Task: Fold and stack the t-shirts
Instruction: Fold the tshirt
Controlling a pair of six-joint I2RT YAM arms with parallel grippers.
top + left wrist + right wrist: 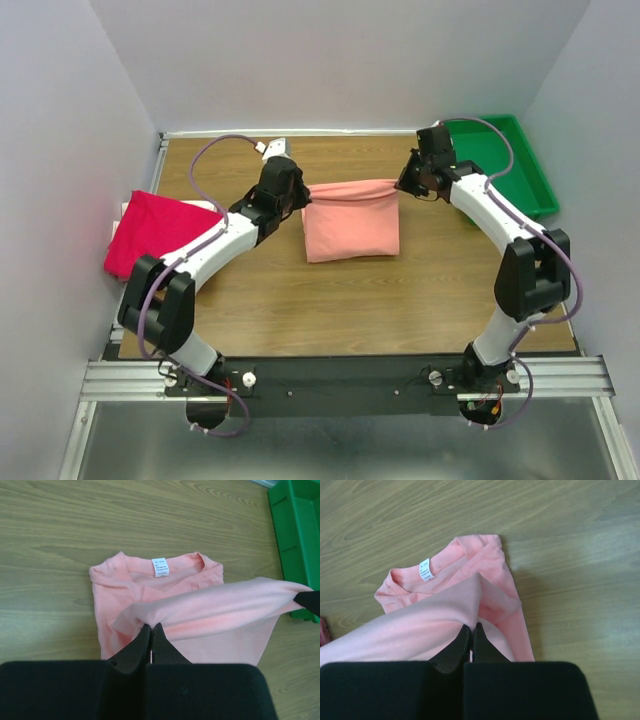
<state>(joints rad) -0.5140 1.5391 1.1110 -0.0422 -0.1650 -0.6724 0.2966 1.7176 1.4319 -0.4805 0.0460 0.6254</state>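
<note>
Top external view: the salmon t-shirt is seen near the middle of the table, with most of its cloth spread flat on the wood and its far edge raised and drawn into a taut band between the two arms. The left end of that band is pinched by the left claw, and the right end is pinched by the right claw. In the left wrist view, the fingers are shown pressed together on a gathered corner of the pink cloth, and the band is seen running off to the right, where a dark tip of the other claw is just visible at its end. In the right wrist view, the fingers are likewise shown clamped on a corner of the same cloth, which slopes away to the lower left. Beneath the raised band, the collar is laid flat on the table, and a white label is seen inside the neckline. The magenta t-shirt is placed at the left edge of the table, well apart from the salmon one, with part of it hidden behind the left arm. A green tray is set at the far right corner, and it is not touched by either shirt.
</note>
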